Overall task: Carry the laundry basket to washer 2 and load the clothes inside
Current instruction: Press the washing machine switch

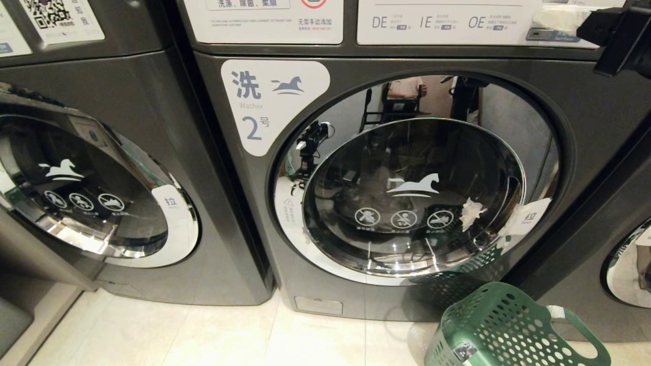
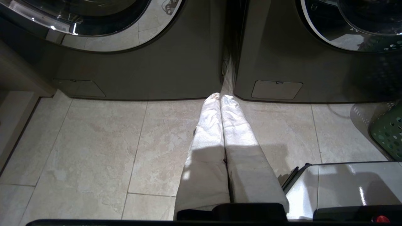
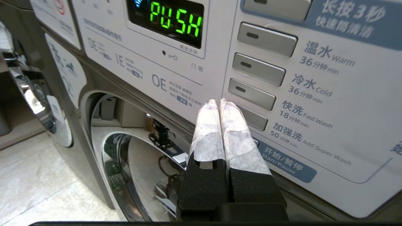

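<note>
Washer 2 (image 1: 407,168) fills the middle of the head view, dark grey, with its round chrome-rimmed door (image 1: 414,195) closed and a white label with a blue "2" (image 1: 264,109). The green laundry basket (image 1: 503,328) stands on the floor at its lower right corner; its edge (image 2: 389,135) also shows in the left wrist view. The clothes are not in view. My right gripper (image 3: 219,102) is shut and empty, raised in front of washer 2's control panel (image 3: 301,78), with its tips close to a grey button (image 3: 256,119). My left gripper (image 2: 220,95) is shut and empty, hanging low over the floor tiles.
Another grey washer (image 1: 101,193) stands to the left, its door (image 1: 86,188) closed. A third machine (image 1: 625,264) is at the right edge. The panel display (image 3: 174,18) reads "PUSH". Pale floor tiles (image 1: 203,335) lie before the washers.
</note>
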Controlling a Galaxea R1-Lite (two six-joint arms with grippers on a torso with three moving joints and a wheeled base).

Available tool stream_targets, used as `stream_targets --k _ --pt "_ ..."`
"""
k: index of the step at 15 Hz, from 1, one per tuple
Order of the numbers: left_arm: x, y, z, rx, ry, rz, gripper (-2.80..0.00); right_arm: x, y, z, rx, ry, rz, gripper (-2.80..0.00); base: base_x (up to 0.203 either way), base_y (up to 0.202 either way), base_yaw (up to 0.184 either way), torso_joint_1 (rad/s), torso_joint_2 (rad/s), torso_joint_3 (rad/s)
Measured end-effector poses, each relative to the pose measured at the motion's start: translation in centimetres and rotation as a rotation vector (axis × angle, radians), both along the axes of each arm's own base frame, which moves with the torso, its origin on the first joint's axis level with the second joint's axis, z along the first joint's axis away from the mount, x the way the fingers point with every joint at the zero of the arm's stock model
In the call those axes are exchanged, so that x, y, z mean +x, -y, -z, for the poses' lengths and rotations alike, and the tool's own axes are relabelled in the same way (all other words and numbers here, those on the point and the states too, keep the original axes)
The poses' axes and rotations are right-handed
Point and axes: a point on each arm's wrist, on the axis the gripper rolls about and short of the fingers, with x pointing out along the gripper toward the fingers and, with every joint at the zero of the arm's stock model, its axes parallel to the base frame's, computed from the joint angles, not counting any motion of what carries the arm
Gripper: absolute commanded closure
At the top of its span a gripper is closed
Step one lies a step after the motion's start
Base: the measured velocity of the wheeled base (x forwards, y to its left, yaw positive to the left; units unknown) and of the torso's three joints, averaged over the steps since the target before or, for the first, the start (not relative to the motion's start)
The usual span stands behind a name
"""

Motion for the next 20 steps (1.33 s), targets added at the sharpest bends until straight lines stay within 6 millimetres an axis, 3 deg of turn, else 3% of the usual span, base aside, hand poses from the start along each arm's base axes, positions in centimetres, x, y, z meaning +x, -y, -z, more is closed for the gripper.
stream_targets --k 6,20 --pt "0.0 0.0 0.0 0.0 0.0 0.0 0.0 0.5 -0.3 0.2 0.011 -0.014 0.015 0.0 0.0 0.0 0.0 0.0 0.0 0.0" --pt "0.0 0.0 0.0 0.0 0.0 0.0 0.0 -1.3 0.6 0.2 0.032 -0.008 0.092 0.0 0.0 0.0 0.0 0.0 0.0 0.0"
